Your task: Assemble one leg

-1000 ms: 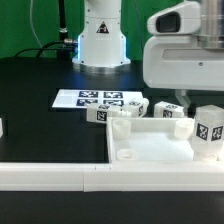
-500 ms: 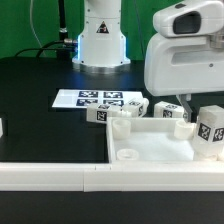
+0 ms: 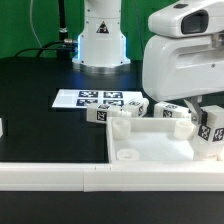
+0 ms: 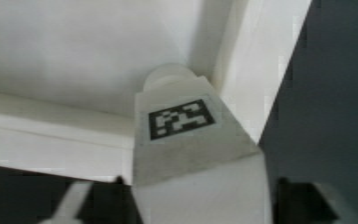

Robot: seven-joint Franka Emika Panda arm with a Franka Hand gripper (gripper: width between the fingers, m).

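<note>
White plastic leg point(image 4: 190, 140), a small block bearing a black-and-white square tag, sits between the closing gripper point(image 4: 185, 195) fingers, its long axis running straight out from them toward the large white square panel with the raised rim point(image 4: 87, 70). Seen from the exterior view, the same leg point(image 3: 209, 132) stands roughly upright at the panel's point(image 3: 150, 155) near corner on the exterior view's right, on the black bench point(image 3: 40, 90). Whether its peg end already touches a corner hole is hidden; the coming move likely depends on that alignment.
</note>
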